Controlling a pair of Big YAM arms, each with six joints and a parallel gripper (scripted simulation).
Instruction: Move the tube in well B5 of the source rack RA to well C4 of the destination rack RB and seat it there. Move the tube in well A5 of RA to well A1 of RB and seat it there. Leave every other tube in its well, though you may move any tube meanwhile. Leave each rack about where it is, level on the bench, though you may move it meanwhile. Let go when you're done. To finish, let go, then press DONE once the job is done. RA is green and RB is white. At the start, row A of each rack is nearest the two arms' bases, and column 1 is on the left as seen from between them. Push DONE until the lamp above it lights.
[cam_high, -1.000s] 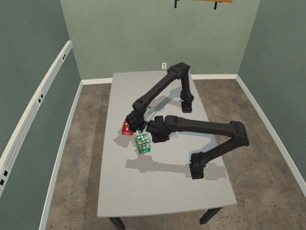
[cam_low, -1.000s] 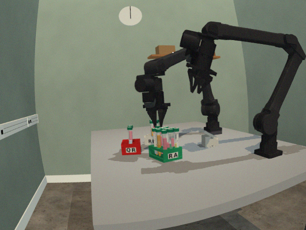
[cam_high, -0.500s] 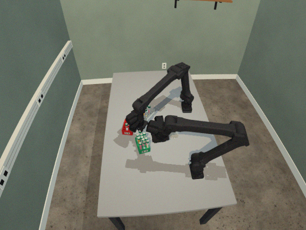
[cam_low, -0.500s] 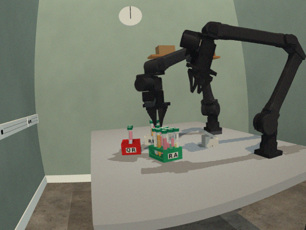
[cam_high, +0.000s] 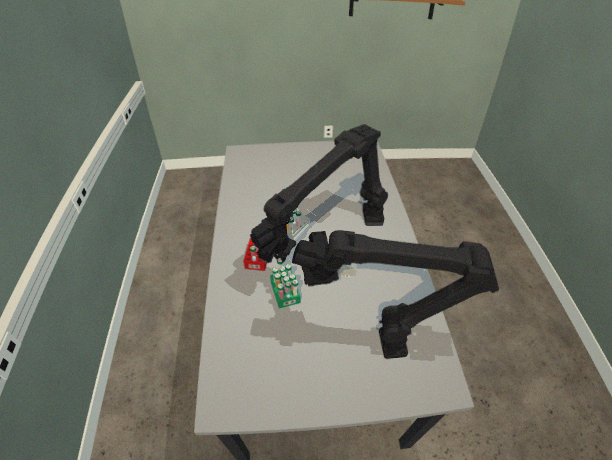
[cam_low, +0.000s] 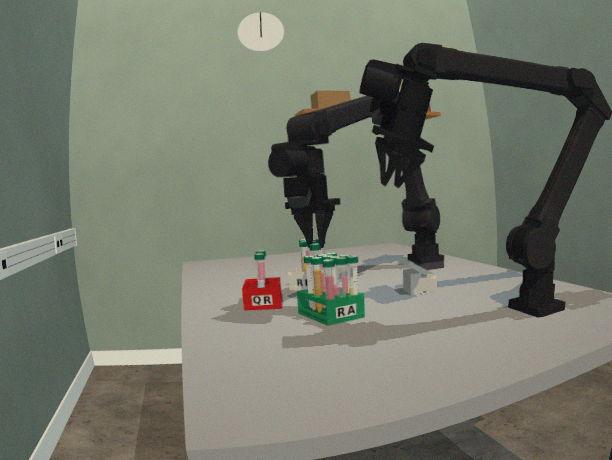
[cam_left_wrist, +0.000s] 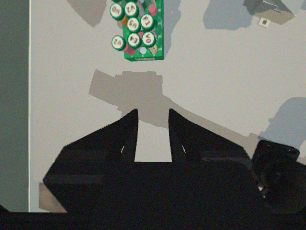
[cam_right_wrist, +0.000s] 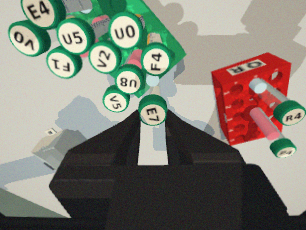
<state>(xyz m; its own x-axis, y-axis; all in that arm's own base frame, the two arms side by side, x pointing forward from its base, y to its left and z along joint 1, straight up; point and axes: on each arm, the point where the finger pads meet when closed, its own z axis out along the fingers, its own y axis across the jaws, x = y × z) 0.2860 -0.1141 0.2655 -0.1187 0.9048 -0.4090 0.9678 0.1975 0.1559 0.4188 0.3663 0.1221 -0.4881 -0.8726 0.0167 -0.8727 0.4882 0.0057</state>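
Green-capped clear tube E7 (cam_high: 280, 261) (cam_low: 314, 247) (cam_right_wrist: 152, 111) is clamped upright between the fingertips of the right gripper (cam_high: 281, 257) (cam_low: 315, 244) (cam_right_wrist: 152, 115), near the green rectangular rack RA (cam_high: 289, 303) (cam_low: 327, 318) (cam_left_wrist: 145, 58) (cam_right_wrist: 174, 51). Several capped tubes are held in RA on the grey tabletop (cam_high: 310, 395) (cam_low: 350, 380) (cam_left_wrist: 60, 115). Nothing is gripped by the left gripper (cam_high: 320, 279) (cam_low: 391, 184) (cam_left_wrist: 153, 111), its fingers parted.

Red QR rack (cam_high: 257, 259) (cam_low: 247, 295) (cam_right_wrist: 280, 64), round wall clock (cam_low: 270, 33), brown box (cam_low: 330, 99)

Green rack shared by both wrist views.
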